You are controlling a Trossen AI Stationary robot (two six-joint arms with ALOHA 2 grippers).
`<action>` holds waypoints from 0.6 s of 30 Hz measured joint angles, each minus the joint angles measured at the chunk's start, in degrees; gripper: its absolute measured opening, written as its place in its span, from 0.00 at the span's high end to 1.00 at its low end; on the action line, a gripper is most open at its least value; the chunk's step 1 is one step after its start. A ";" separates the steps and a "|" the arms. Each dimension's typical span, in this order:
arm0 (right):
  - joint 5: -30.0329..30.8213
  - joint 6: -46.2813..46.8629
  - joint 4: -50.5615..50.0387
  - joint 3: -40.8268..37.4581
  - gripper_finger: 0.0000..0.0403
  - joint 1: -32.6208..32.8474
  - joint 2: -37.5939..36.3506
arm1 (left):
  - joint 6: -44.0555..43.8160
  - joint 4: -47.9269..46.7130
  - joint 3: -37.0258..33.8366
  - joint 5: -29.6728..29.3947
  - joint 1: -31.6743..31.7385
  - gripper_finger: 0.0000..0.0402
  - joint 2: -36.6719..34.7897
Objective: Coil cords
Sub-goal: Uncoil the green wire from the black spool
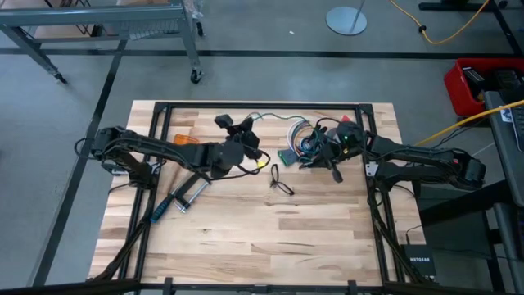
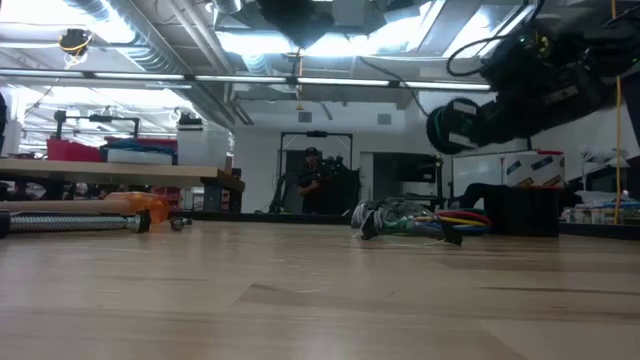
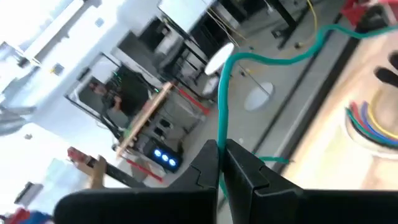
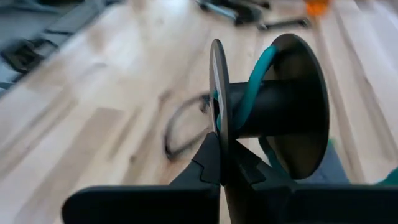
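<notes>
I see the left gripper (image 3: 221, 163) raised over the middle of the counter's (image 1: 262, 246) far half, its fingers (image 3: 249, 171) pressed on a thin teal cord (image 3: 222, 106) that runs up from between them. The right gripper (image 4: 222, 163), near the far right corner, has its fingers pinching one flange of a black plastic spool (image 4: 273, 106); the teal cord wraps the spool's hub, just beyond those fingertips. A multicoloured wire bundle (image 1: 298, 135) lies beside it.

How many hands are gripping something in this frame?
2. The left hand pinches the teal cord over the table; the right hand clamps the black spool by its thin flange, beside the multicoloured wires.
</notes>
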 joint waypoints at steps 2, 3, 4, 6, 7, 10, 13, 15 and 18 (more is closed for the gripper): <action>-3.76 0.10 2.37 -0.02 0.99 0.00 0.00 | -7.17 -6.26 0.00 0.05 0.08 1.00 -0.28; -5.80 0.13 4.05 -0.02 0.99 0.00 0.00 | -10.56 -9.55 0.00 0.11 0.29 1.00 -0.44; -7.77 0.19 5.76 0.00 0.99 0.00 0.00 | -13.92 -12.50 0.00 0.20 0.53 1.00 -0.47; -11.01 0.46 9.92 -0.02 0.99 0.00 0.00 | -20.52 -18.80 0.00 0.38 0.98 1.00 -0.52; -11.96 0.80 12.21 -0.02 0.99 0.00 0.00 | -23.95 -21.78 0.00 0.49 1.11 1.00 -0.52; -10.89 2.10 18.88 -0.02 0.99 0.02 -0.02 | -33.65 -30.59 0.00 3.10 1.14 1.00 -0.52; -2.54 2.16 23.56 0.00 0.99 0.02 -0.33 | -41.61 -37.32 0.00 8.13 0.45 1.00 -0.52; 5.42 2.17 24.88 0.00 0.99 0.00 -0.33 | -44.53 -39.75 -0.02 11.57 -0.54 1.00 -0.52; 15.47 2.15 22.97 0.00 0.99 0.00 -0.31 | -44.54 -39.77 -0.02 14.49 -2.80 1.00 -0.52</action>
